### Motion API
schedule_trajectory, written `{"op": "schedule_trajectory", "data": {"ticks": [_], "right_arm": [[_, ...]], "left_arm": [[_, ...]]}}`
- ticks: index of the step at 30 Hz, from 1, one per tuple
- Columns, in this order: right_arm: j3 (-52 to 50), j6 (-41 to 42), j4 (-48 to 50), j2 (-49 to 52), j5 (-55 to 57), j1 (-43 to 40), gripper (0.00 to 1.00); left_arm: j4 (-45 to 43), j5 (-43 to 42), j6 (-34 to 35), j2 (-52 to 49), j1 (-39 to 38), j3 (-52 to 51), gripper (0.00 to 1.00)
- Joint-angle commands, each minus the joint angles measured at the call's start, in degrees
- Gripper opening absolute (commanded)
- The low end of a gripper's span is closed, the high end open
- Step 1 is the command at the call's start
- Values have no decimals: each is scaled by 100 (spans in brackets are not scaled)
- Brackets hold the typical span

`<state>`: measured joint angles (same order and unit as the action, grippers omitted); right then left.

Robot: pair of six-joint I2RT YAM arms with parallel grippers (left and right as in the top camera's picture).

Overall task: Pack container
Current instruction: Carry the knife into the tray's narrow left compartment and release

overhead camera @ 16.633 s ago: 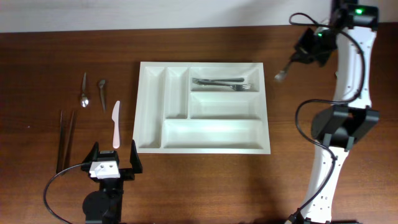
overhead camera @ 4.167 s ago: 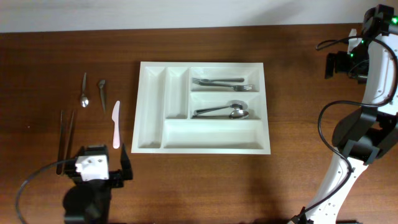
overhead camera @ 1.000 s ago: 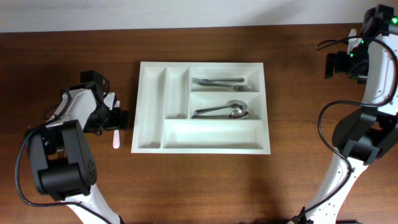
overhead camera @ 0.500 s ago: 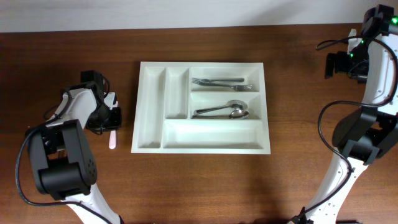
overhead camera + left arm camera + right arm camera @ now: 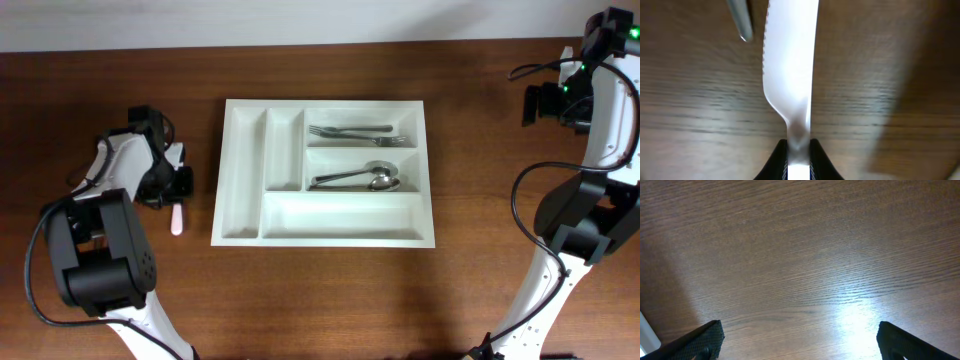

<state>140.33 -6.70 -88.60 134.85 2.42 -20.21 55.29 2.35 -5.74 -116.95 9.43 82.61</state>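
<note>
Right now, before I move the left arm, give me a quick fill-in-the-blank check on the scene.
1. The left end effector is clamped on the plastic knife, while the open right end effector holds ____.
2. Utensils, namely forks and spoons, lie in ____ of the container's five compartments.
3. The two narrow upright compartments are both ____.

Missing words: nothing; two; empty.

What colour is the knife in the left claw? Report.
The knife is pale pinkish white, best in left wrist view.
</note>
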Motion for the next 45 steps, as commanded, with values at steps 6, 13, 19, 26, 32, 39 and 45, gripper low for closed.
{"op": "schedule_trajectory", "data": {"ticks": [6, 13, 19, 26, 32, 39, 45], "right_arm": [[-24, -35, -2, -22, -33, -7, 99], [-24, -35, -2, -22, -33, -7, 99], [-24, -35, -2, -22, -33, -7, 99], [-24, -35, -2, -22, -33, -7, 99], [-24, -35, -2, -22, -33, -7, 99], [-24, -35, -2, -22, -33, -7, 99], [-24, -35, -2, -22, -33, -7, 99]], "left_arm": [[828, -216, 9, -35, 9, 1464, 2], [1530, -905, 520, -35, -487, 2365, 2], [1615, -903, 1346, -35, -1370, 2444, 2], [1613, -931, 1902, -35, -1845, 2444, 2], [1434, -1071, 2107, -37, -2188, 2441, 2], [479, -1067, 2288, -37, -2583, 2441, 7], [376, -942, 2286, -37, -2660, 2437, 11]]}}
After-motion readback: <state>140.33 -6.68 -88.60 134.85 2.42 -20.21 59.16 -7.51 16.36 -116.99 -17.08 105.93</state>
